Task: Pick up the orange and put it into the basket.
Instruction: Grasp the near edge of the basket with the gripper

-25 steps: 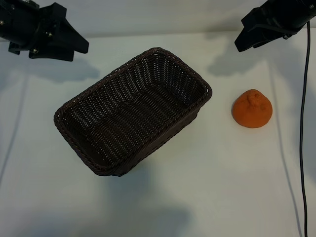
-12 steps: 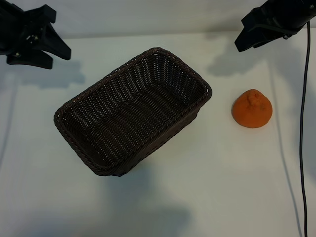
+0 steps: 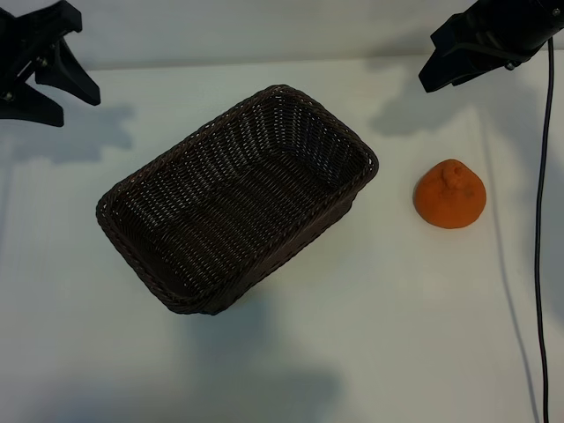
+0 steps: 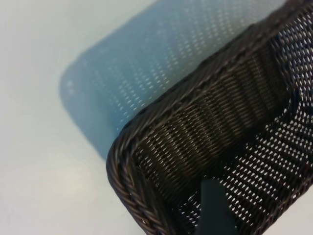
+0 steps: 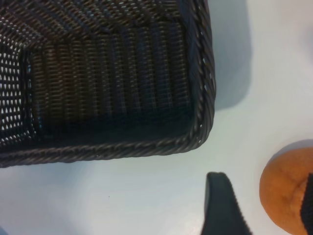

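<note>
The orange (image 3: 450, 194) sits on the white table (image 3: 370, 335) at about 3 o'clock from the basket (image 3: 236, 198), apart from it with bare table between. It rests on its broad side with the bumpy knob up.

The right gripper (image 3: 441, 60) hangs at the upper right of the exterior view, at about 12 o'clock from the orange and well apart from it. Its jaws stand partly open and hold nothing. In the right wrist view one dark fingertip (image 5: 221, 205) shows over bare table, with the orange (image 5: 286, 188) just beside it toward the frame's edge and a corner of the basket (image 5: 200, 122) farther off; a second dark finger edge crosses the fruit at the frame's border, so the orange lies roughly in line with the gap between the fingers, though lower down.

The left gripper (image 3: 69, 84) is at the upper left of the exterior view, at about 10 o'clock from the basket, well away from the orange. Its jaws are spread wide and empty. The left wrist view looks down on a rounded corner of the basket (image 4: 146, 161), with one fingertip (image 4: 211, 205) in front of the weave.

By count: one orange, one basket, two grippers, and one black cable (image 3: 539, 220) running down the right edge of the table.
</note>
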Robot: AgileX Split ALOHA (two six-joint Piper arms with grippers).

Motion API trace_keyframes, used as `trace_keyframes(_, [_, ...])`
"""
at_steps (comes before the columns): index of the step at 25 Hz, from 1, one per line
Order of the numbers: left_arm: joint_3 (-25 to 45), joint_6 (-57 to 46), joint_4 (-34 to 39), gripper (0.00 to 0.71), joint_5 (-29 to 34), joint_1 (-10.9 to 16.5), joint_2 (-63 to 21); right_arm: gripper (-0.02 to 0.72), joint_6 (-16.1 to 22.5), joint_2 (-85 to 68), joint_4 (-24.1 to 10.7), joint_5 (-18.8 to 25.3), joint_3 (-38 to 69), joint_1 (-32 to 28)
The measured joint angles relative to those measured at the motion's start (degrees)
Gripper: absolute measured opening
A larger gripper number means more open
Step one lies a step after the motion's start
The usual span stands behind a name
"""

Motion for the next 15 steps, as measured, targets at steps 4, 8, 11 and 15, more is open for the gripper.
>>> trace_keyframes(4, [0.54,-2.71,0.84,0.506,0.0,0.0,0.0,0.405,0.0,0.0,0.0,0.01,0.0,0.0])
trace_keyframes(8, [3.7,-3.89,3.89,0.506,0.0,0.0,0.0,0.405,0.0,0.0,0.0,0.01,0.0,0.0])
trace_keyframes(11, [7.13,-4.27,5.04,0.506,0.0,0.0,0.0,0.405,0.0,0.0,-0.05,0.01,0.0,0.0])
trace_keyframes(15, [10.7,-4.45,3.97,0.506,-0.27,0.0,0.0,0.405,-0.03,0.0,-0.05,0.01,0.0,0.0])
